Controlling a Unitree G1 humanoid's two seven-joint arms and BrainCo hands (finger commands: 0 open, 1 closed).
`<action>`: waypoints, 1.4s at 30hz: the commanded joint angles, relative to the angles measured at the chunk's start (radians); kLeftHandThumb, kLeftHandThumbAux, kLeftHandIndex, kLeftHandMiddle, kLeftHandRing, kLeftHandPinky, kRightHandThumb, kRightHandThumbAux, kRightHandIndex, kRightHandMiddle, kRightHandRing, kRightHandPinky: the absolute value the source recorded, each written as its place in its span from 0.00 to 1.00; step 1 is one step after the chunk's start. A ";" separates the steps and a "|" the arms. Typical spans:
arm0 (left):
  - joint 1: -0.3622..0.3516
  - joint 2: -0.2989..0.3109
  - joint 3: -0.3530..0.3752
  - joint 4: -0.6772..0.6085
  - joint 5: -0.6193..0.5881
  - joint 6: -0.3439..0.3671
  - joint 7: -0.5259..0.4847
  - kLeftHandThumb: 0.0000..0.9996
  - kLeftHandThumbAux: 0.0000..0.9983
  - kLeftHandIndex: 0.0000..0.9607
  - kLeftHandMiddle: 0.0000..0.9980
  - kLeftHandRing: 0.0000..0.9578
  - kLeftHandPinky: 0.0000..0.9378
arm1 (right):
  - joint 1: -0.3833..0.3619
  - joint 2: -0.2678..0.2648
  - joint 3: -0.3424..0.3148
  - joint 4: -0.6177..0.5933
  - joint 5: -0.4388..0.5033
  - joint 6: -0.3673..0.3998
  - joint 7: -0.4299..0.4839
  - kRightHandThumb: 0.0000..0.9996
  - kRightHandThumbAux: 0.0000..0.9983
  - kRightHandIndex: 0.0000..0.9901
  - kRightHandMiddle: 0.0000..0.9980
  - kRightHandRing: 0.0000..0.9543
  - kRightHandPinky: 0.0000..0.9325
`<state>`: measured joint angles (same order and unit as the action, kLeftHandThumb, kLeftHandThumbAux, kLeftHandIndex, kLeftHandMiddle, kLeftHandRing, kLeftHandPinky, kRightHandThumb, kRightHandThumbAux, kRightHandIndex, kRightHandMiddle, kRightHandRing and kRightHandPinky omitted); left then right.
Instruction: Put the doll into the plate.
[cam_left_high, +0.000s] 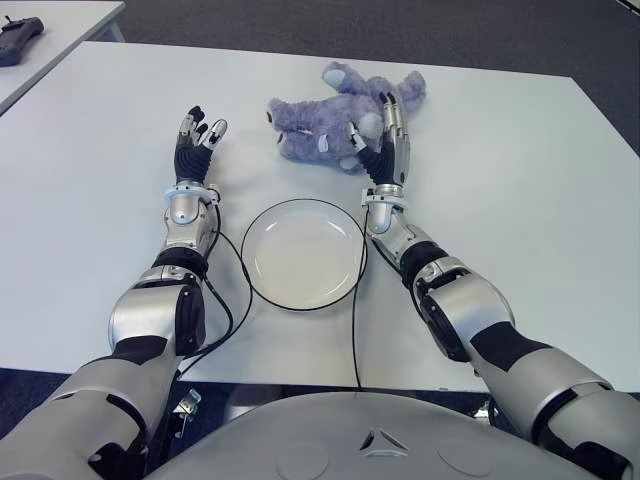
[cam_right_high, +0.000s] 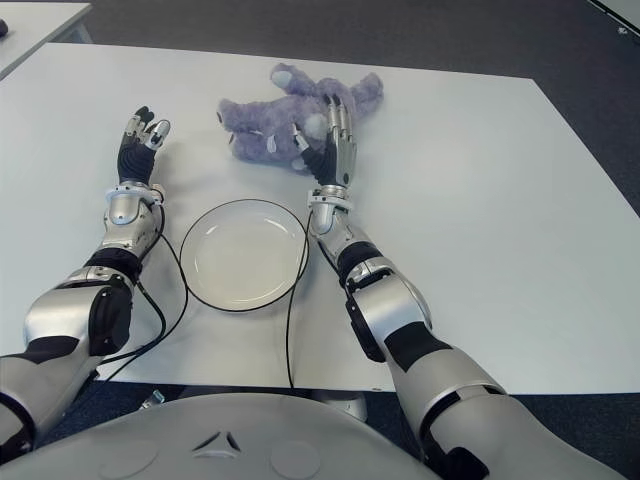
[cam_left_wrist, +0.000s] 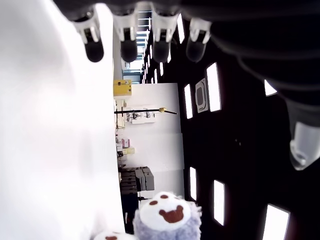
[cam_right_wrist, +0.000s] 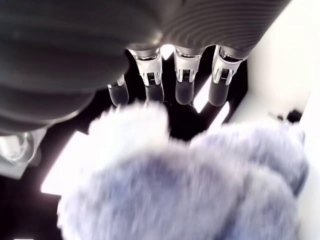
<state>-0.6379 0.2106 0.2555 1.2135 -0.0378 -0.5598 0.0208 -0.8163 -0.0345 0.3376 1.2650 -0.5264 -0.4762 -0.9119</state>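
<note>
A purple plush doll (cam_left_high: 330, 115) lies on its side on the white table (cam_left_high: 500, 200), beyond the round white plate (cam_left_high: 302, 252) with a dark rim. My right hand (cam_left_high: 382, 135) is at the doll's near side, its fingers (cam_right_wrist: 182, 82) straight and spread against the fur (cam_right_wrist: 200, 190), not closed on it. My left hand (cam_left_high: 198, 135) shows to the left of the doll, apart from it, with fingers (cam_left_wrist: 125, 45) extended and nothing in them. The doll's embroidered foot (cam_left_wrist: 167, 212) appears in the left wrist view.
A black controller (cam_left_high: 18, 40) lies on a second table at the far left. Black cables (cam_left_high: 355, 330) run along both forearms beside the plate. Dark floor lies beyond the table's far and right edges.
</note>
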 joint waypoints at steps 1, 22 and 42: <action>0.229 -0.092 -0.014 0.134 0.018 0.119 -0.020 0.00 0.46 0.01 0.02 0.00 0.00 | 0.081 -0.018 0.054 0.102 -0.059 0.095 0.102 0.38 0.33 0.00 0.00 0.00 0.00; 0.225 -0.097 -0.013 0.135 0.017 0.119 -0.022 0.00 0.45 0.01 0.03 0.00 0.00 | -0.028 -0.074 0.123 0.106 -0.111 0.180 0.211 0.34 0.40 0.00 0.01 0.00 0.00; 0.224 -0.096 -0.014 0.136 0.019 0.127 -0.018 0.00 0.46 0.02 0.03 0.00 0.00 | -0.054 -0.106 0.174 0.109 -0.141 0.206 0.295 0.35 0.44 0.02 0.02 0.00 0.00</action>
<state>-0.6414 0.2061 0.2551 1.2133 -0.0376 -0.5595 0.0208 -0.9035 -0.1335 0.4903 1.3282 -0.6349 -0.3156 -0.6953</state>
